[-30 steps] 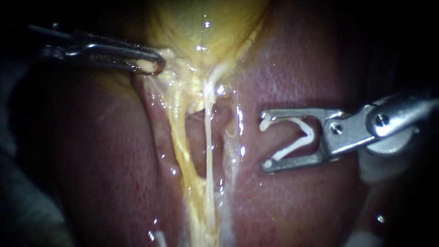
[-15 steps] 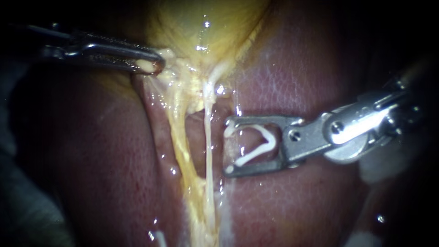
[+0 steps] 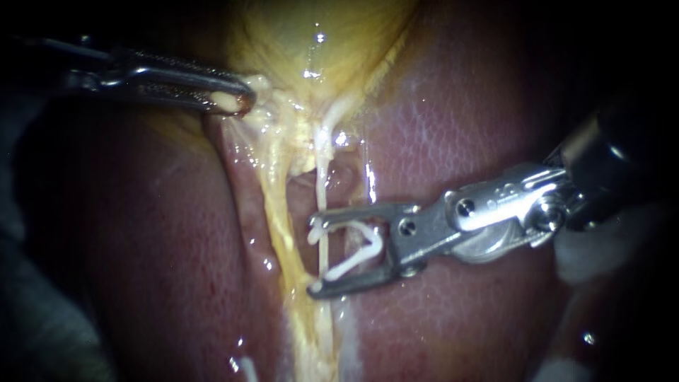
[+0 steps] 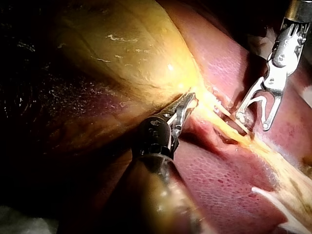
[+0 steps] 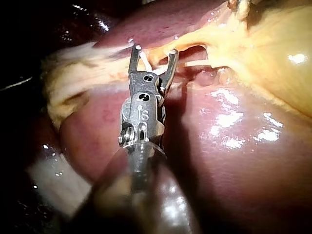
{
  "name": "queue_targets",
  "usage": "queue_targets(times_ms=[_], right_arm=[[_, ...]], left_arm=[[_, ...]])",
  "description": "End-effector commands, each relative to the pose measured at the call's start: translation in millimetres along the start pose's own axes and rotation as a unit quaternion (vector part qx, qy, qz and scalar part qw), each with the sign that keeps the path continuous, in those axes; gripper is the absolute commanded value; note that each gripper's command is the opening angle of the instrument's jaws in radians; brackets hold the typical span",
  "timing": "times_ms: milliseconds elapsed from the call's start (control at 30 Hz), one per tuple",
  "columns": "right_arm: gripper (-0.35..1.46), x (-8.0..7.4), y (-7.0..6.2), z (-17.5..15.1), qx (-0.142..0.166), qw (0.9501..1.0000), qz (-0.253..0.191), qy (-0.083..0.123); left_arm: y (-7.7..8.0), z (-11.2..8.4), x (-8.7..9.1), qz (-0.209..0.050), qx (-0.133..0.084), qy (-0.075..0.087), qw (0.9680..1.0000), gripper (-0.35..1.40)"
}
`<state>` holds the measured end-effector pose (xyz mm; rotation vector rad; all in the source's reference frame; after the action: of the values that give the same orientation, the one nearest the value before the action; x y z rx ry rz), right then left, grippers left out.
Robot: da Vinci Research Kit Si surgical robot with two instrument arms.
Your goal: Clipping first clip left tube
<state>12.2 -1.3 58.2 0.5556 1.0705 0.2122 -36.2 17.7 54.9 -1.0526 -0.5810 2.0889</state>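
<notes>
My left instrument [image 3: 237, 101] comes in at the upper left, its jaws shut on yellowish tissue at the narrow end of the gallbladder [image 3: 318, 35]; the left wrist view shows the same hold [image 4: 187, 105]. My right instrument [image 3: 315, 259] reaches in from the right with its jaws wide apart, holding an open white clip [image 3: 357, 255] between them. A thin whitish tube [image 3: 323, 205] runs down from the gallbladder and passes between the clip's two legs. In the right wrist view the jaws [image 5: 155, 49] straddle pale strands.
A thicker yellow fatty strand [image 3: 279, 219] runs just left of the thin tube. Reddish liver [image 3: 453, 127] lies on both sides. Pale gauze [image 3: 587, 258] shows under the right instrument's shaft. The gallbladder body [image 4: 122, 44] fills the area behind the left instrument.
My right instrument has moved left with the open clip, from over the liver to astride the thin whitish tube. The left instrument has kept its hold and place.
</notes>
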Motion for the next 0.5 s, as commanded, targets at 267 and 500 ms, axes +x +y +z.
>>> queue_targets(times_ms=[267,500], right_arm=[[0.48,-2.4,1.3,1.1,0.022,0.9991,0.035,0.011],[0.48,-3.9,2.0,2.5,0.028,0.9979,0.056,0.02]], left_arm=[[0.0,0.0,0.0,0.0,0.0,0.0,1.0,-0.35],[0.0,0.0,0.0,0.0,0.0,0.0,1.0,-0.35]])
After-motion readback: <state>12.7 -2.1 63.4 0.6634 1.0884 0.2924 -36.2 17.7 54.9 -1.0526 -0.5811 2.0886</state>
